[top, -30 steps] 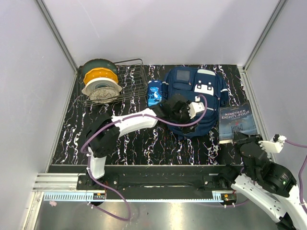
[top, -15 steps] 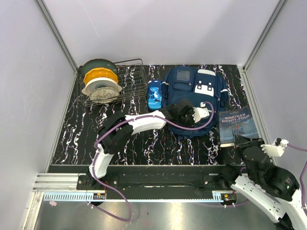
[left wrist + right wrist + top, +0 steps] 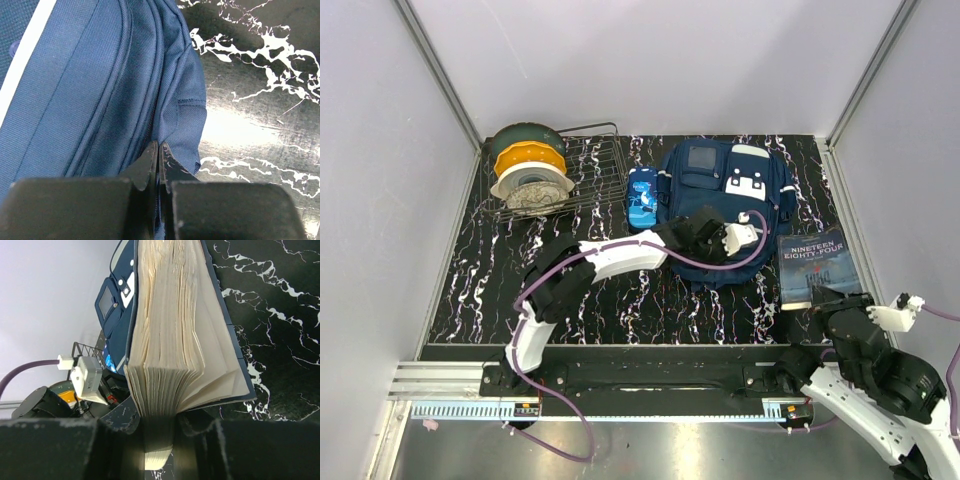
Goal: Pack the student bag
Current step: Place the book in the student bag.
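Note:
The student bag (image 3: 720, 185), navy with white patches, lies flat at the back centre of the table. My left gripper (image 3: 718, 248) is at its near edge. In the left wrist view it (image 3: 158, 150) is shut on a fold of the bag's blue fabric (image 3: 90, 90) beside the zip seam. A dark-covered book (image 3: 815, 265), titled Nineteen Eighty-Four, lies right of the bag. My right gripper (image 3: 160, 425) is shut on its near edge, where the cream pages (image 3: 170, 315) fan out. Behind the book the bag (image 3: 117, 305) shows.
A wire rack (image 3: 595, 165) at the back left holds dishes (image 3: 527, 170), yellow, green and white. A small glossy blue pencil case (image 3: 642, 196) lies against the bag's left side. Grey walls close in the dark marbled table (image 3: 480, 270) on three sides.
My left gripper has gone from open to shut on the bag's fabric, shifting a little right. The right gripper and the book have moved slightly toward the near right.

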Controlling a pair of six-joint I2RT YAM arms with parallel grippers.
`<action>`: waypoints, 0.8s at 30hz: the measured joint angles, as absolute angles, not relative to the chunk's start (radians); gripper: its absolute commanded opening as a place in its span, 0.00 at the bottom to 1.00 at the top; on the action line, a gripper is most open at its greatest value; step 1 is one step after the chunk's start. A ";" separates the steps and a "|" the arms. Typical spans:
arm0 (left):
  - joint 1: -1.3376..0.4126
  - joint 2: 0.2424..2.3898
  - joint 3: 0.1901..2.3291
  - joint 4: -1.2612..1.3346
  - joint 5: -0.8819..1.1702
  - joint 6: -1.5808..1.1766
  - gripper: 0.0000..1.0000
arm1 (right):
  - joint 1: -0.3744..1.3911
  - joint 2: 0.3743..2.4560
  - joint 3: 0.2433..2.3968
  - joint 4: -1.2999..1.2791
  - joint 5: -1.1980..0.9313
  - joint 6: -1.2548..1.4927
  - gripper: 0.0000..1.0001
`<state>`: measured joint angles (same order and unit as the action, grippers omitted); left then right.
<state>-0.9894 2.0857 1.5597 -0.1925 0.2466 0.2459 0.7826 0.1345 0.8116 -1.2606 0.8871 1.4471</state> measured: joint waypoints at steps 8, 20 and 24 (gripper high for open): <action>-0.989 1.984 1.560 -0.218 0.224 0.236 0.00 | 0.783 0.104 0.807 -1.315 0.884 1.499 0.00; -0.984 1.877 1.665 -0.260 0.123 0.207 0.00 | 0.783 0.051 0.742 -1.348 0.838 1.528 0.00; -0.983 1.876 1.716 -0.288 0.116 0.177 0.00 | 0.783 0.024 0.664 -1.258 0.749 1.474 0.00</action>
<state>-0.9829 1.8763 1.7157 -0.2878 0.1158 0.1768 0.7826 0.0242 0.6643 -1.2583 0.7490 1.4742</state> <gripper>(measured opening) 0.024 0.253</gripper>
